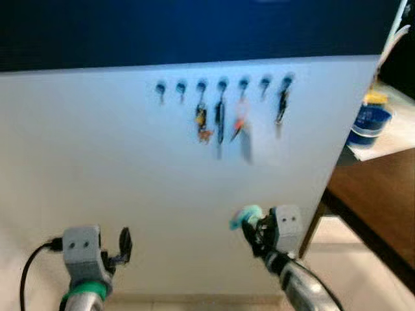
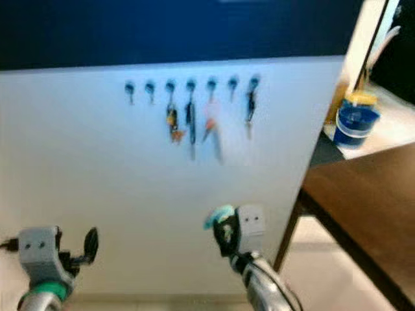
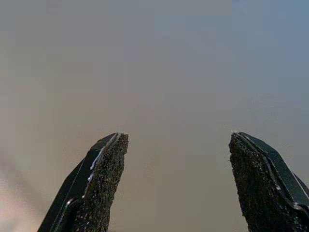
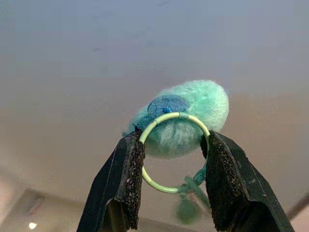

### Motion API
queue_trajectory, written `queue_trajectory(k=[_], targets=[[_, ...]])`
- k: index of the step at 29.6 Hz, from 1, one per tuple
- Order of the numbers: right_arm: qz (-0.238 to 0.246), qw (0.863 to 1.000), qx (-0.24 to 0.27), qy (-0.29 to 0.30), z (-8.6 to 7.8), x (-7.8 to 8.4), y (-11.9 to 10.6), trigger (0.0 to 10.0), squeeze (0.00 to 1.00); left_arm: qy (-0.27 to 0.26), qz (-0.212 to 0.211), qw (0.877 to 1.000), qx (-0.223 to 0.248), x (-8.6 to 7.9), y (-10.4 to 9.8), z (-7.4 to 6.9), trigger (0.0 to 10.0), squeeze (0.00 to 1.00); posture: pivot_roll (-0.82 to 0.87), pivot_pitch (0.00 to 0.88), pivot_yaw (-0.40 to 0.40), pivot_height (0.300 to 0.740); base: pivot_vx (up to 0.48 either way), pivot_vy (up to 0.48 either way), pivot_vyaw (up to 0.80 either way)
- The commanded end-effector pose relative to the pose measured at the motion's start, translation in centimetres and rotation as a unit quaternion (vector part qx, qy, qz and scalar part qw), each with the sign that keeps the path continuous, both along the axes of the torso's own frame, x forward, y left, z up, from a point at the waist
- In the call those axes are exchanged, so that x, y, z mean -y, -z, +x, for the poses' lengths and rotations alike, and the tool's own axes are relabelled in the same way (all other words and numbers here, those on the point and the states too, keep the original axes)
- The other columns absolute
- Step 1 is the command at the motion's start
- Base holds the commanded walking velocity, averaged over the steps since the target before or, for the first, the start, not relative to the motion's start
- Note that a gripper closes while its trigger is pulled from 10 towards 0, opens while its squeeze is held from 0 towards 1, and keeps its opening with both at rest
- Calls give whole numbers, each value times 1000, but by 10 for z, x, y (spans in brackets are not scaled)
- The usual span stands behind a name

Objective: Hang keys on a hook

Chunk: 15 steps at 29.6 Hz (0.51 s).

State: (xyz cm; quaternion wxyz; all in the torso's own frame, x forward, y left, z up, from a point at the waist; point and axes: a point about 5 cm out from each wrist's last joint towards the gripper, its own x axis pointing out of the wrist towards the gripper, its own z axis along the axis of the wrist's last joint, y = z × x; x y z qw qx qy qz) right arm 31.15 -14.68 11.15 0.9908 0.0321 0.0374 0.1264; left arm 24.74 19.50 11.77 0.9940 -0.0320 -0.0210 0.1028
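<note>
Taking the row of hooks (image 1: 222, 85) on the white panel (image 1: 97, 162) as the reference: far below it and off to the left, the left gripper (image 3: 176, 159) hovers close to the bare panel with its fingers spread apart and nothing between them, so it looks idle rather than helping. On the row itself the two leftmost hooks are bare, the next three carry hanging key bunches (image 1: 220, 123), the sixth hook (image 1: 265, 82) looks free, and the last one holds another dark bunch (image 1: 281, 107). Well below the hooks, under the right part of the row, the right gripper (image 4: 169, 159) is clamped on a pale green key ring (image 4: 171, 152) with a fuzzy teal pompom (image 4: 186, 118) attached. The ring is pinched across its width so its upper loop stands clear above the fingertips, probably to leave it open for slipping over a peg. Beyond the panel's right edge, a blue container (image 1: 368, 123) sits on the floor beside a wooden table (image 1: 382, 194). No writing is legible; the head views are blurred
</note>
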Motion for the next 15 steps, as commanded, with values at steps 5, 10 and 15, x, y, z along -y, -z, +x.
queue_trajectory(k=[5,10,15], targets=[[4,1000,-10,-12,0,-6,3,10000,0,4,10,1000,-22,-3,7,-2,10000,0,-199,23,110,740,0,480,0],[3,1000,-8,-6,0,-3,1,10000,0,3,19,1000,-23,-3,8,1,10000,0,-216,17,122,740,0,192,0],[2,1000,-10,0,-2,0,3,10000,0,13,18,1000,-18,1,6,3,10000,0,-220,16,127,740,0,0,0]])
